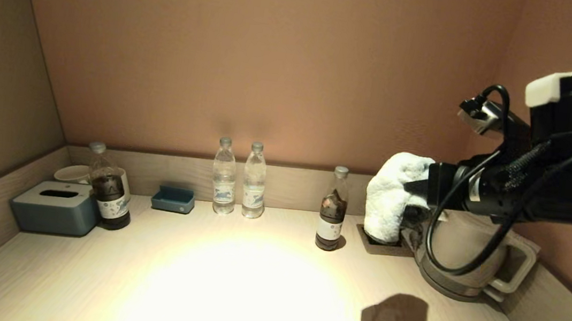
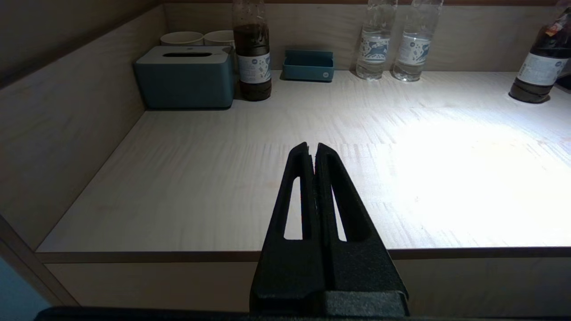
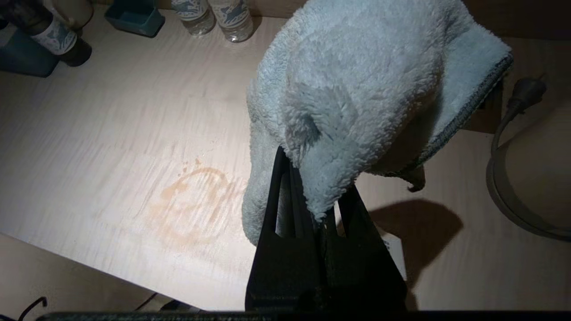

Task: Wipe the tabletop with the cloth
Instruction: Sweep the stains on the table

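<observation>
Right gripper [image 3: 319, 187] clamping cloth [image 3: 357, 89] – fingertips buried, stain [image 3: 196, 200] below

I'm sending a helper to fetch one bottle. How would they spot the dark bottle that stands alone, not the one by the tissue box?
Start at the beige electric kettle in the right back corner of the pale wooden tabletop. Just left of it, past the fluffy white cloth held up by the right gripper, stands the dark-liquid plastic bottle. Unlike the two clear water bottles, it stands alone with dark contents.
</observation>
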`<state>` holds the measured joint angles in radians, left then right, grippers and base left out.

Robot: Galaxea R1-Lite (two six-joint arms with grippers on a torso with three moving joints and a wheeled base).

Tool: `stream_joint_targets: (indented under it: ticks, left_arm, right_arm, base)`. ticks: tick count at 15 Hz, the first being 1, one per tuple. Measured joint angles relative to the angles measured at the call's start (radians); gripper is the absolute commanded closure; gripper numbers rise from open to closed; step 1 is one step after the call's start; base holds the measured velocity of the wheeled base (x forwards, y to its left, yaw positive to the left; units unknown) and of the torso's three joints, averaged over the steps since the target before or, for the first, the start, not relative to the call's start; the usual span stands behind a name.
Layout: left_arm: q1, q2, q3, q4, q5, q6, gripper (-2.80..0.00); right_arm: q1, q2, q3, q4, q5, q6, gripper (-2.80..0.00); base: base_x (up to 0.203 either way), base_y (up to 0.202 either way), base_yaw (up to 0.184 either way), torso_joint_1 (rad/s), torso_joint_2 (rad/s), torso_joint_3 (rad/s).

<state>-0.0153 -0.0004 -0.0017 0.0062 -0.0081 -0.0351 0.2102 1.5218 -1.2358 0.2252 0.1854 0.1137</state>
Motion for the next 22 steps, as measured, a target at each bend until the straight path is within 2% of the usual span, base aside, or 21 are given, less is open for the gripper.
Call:
stream_joint_targets:
  ticks: [7, 11, 14, 22]
  left_arm:
    - [0.0, 0.0, 0.0, 0.0, 0.0, 0.0, 0.0]
    - [0.0, 0.0, 0.0, 0.001, 0.0, 0.001, 0.0]
    - [0.0, 0.0, 0.0, 0.0, 0.0, 0.0, 0.0]
    - [0.0, 0.0, 0.0, 0.0, 0.0, 0.0, 0.0]
  right_arm:
    - [0.004, 0.165, -0.136, 0.179, -0.082, 0.005, 0.0]
    - [0.017, 0.271, -0.165, 0.292, -0.132, 0.012, 0.0]
    - [0.04, 0.329, -0.167, 0.335, -0.128, 0.015, 0.0]
    - [0.142, 0.456, -0.18, 0.335, -0.11, 0.053, 0.0]
  base:
    - [0.0, 0.0, 0.0, 0.0, 0.0, 0.0]
    - [0.0, 0.0, 0.0, 0.0, 0.0, 0.0]
    - [0.0, 0.0, 0.0, 0.0, 0.0, 0.0]
    - [0.0, 0.0, 0.0, 0.0, 0.0, 0.0]
